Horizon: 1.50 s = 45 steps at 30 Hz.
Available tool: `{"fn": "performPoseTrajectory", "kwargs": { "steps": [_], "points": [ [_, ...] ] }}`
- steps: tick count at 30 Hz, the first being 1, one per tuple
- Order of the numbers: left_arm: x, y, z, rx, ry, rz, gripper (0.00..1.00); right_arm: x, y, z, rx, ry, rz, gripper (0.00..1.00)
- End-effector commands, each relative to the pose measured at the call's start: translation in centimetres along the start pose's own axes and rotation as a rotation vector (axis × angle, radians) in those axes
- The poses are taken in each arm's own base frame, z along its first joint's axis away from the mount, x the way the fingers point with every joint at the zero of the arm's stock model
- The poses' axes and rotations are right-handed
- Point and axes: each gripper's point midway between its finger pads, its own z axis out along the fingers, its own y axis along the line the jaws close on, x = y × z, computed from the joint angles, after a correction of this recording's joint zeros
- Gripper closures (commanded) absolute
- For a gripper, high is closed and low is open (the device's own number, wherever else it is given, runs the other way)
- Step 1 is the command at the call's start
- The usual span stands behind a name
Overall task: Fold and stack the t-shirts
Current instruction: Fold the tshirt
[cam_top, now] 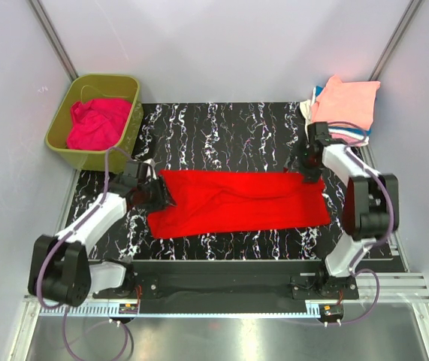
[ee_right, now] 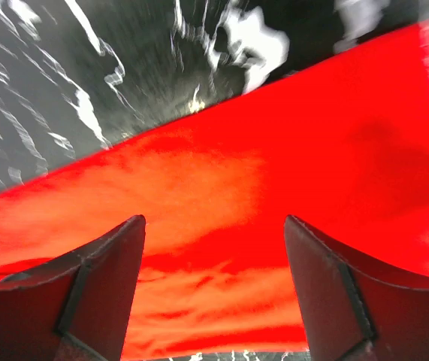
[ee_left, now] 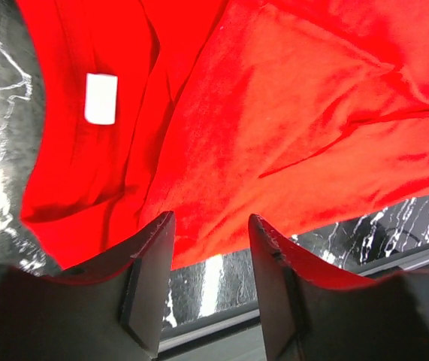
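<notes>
The job looks to be in its middle. A red shirt [cam_top: 240, 201] lies across the middle of the dark marbled table [cam_top: 222, 124], already narrowed into a long band running left to right. It is not yet a compact square, so it seems to need at least one more fold, end over end, before it can go on a pile.

At the far right corner sits a stack of finished shirts with a peach shirt [cam_top: 345, 101] on top. White and blue edges peek out beneath it, but how many shirts lie under the peach one cannot be counted. At the far left an olive tub [cam_top: 60, 139] holds one crumpled magenta shirt [cam_top: 98, 122], unfolded. That one is left to do after the red one.

The left gripper [cam_top: 161, 194] sits at the left end of the band. Its wrist view shows the fingers parted with a moderate gap over the cloth's near edge, gripping nothing, and a white label [ee_left: 100, 98] shows inside the collar. The right gripper [cam_top: 309, 171] is at the far right end of the band. Its jaws are spread wide above the red cloth, also holding nothing.

Counted: one red shirt on the table, one magenta shirt in the tub, one stack, one tub, two arms.
</notes>
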Motion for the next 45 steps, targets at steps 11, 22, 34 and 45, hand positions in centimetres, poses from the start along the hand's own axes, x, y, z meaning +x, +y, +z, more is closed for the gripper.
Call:
{"fn": "performPoseTrajectory", "kwargs": {
  "steps": [11, 22, 34, 45],
  "points": [
    [-2.9, 0.3, 7.7, -0.037, 0.031, -0.060, 0.63, 7.3, 2.1, 4.3, -0.142, 0.296, -0.056, 0.28],
    [-22.7, -8.5, 19.1, -0.004, 0.017, -0.019, 0.59, 22.4, 12.6, -7.9, -0.463, 0.528, -0.143, 0.25],
    [-30.0, -25.8, -0.5, 0.630, -0.314, 0.217, 0.01, 13.6, 19.5, -15.6, -0.505, 0.089, -0.470, 0.11],
    [-17.2, -12.1, -10.4, 0.134, -0.358, 0.240, 0.01, 6.8, 26.0, -5.5, -0.334, -0.009, -0.557, 0.17]
  ]
}}
